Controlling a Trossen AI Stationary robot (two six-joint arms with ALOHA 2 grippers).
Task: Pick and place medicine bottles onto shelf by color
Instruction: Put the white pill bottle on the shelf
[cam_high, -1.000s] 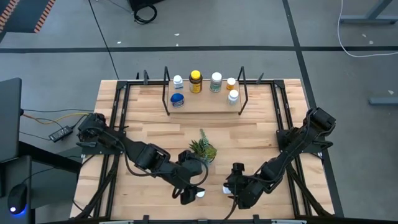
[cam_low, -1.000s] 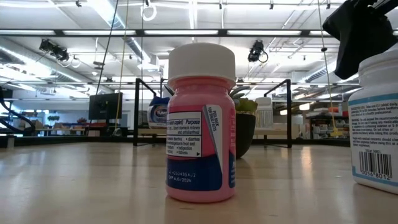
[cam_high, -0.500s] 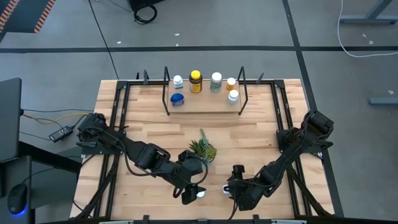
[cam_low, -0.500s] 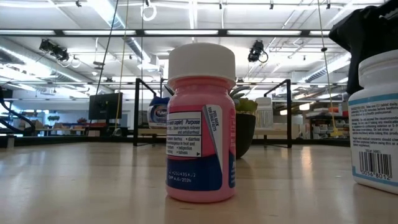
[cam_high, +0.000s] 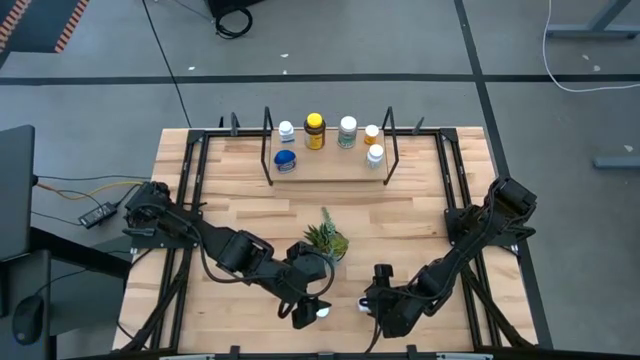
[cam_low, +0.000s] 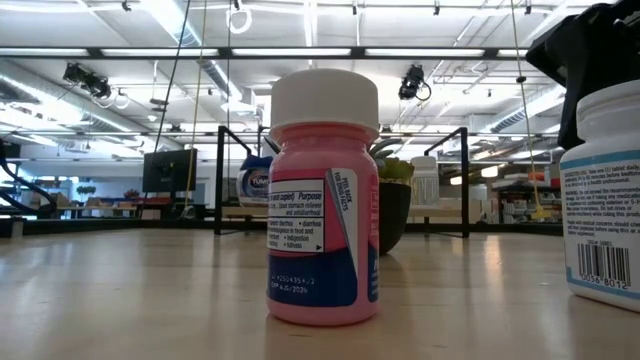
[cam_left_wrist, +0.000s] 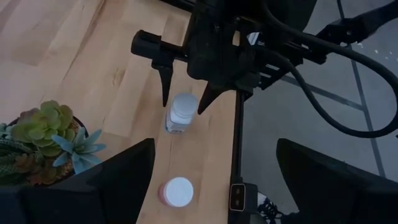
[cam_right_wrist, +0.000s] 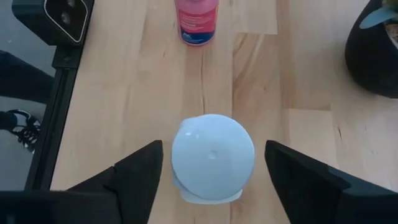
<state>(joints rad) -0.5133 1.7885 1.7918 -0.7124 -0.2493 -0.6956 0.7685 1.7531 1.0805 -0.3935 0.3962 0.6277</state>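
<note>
The white-capped bottle (cam_right_wrist: 212, 157) stands upright between the right gripper (cam_right_wrist: 213, 163) fingers, which are wide and not yet touching it. The pink bottle (cam_left_wrist: 175, 191) stands well below the left gripper (cam_left_wrist: 208, 180), also wide, nothing held. On the shelf (cam_high: 328, 169) 6 bottles are placed already; 2 are left on the table (cam_high: 420, 200), near the small plant (cam_high: 326, 240). By my judgement approx. three quarters done.

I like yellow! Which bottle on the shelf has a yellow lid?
The dark round bottle at the back of the light-wood shelf. The other bottles there have white, blue or orange tops.
</note>
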